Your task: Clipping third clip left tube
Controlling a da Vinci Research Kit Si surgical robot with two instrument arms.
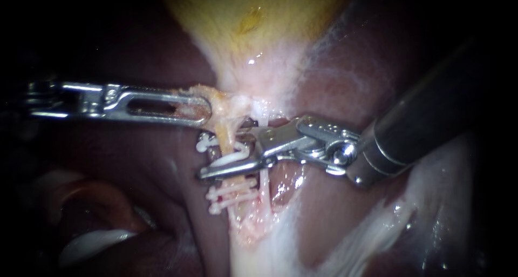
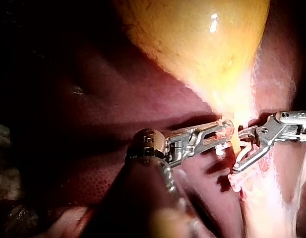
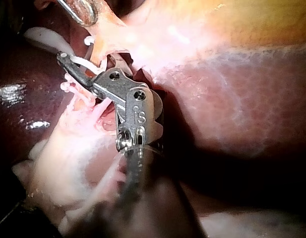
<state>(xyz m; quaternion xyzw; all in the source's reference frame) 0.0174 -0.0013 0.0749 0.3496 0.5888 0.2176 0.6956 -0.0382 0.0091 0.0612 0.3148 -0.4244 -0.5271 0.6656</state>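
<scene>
– Right instrument [image 1: 221, 155] comes in from 3 o'clock. Its jaws are partway apart with a white clip [image 1: 229, 158] seated between them, both jaws touching it. It straddles the left tube [image 1: 229, 139], dead centre of the endoscope view.

– And the other one?

– Left instrument [image 1: 206, 108] comes from 9 o'clock, jaws clamped on neck tissue [image 1: 222, 101] just under the gallbladder [image 1: 243, 18], which sits at 12. Looks like it holds the tube taut.

– How's that tube going to behave?

– Soft, thin and wet, so I reckon it's slippery and easy to tear. Wouldn't tug it. Two lower clips [image 1: 232, 195] already sit on it toward 6 o'clock, close together. The new one is just above them, with a bit of bare tube between.

– Where'd you bite?

– Square across the bare stretch between the lower clips and the left jaws, with the whole width inside the clip. The right tube [image 1: 264, 188] runs just beside it at 4 o'clock, so I'd make sure the tip stays off that. Can't tell from the wrist views whether the far tip fully clears the left tube.
</scene>
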